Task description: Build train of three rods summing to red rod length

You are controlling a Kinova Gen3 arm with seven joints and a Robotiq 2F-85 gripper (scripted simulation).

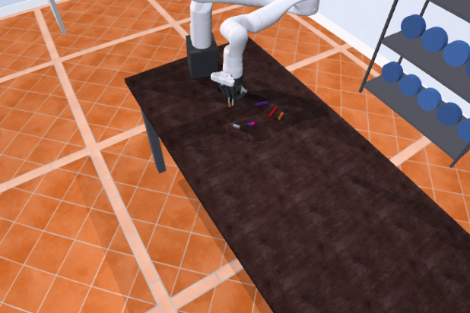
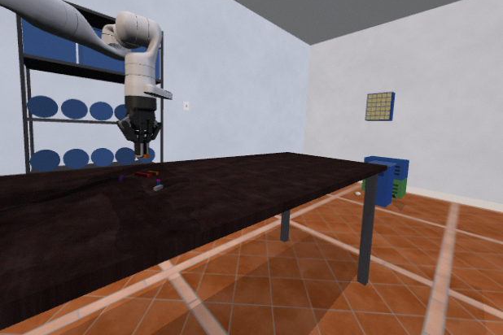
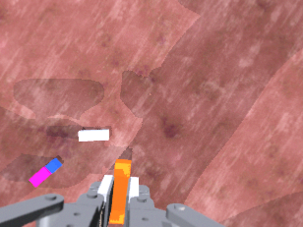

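My gripper [image 1: 230, 103] is shut on an orange rod [image 3: 120, 191] and holds it above the table; the rod also shows at the fingertips in the exterior view [image 2: 142, 155]. On the table lie a grey rod [image 1: 236, 126], which looks white in the wrist view [image 3: 93, 135], and a blue rod [image 3: 54, 164] end to end with a magenta rod [image 3: 39, 177], seen as a pair in the overhead view [image 1: 250, 124]. Farther right lie a purple rod [image 1: 261, 103], the red rod [image 1: 273, 111] and a second orange rod [image 1: 281, 115].
The arm's dark base block [image 1: 201, 58] stands at the middle of the table's far end. A shelf with blue cylinders [image 1: 430, 55] stands to the right of the table. The table's far end is near the rods.
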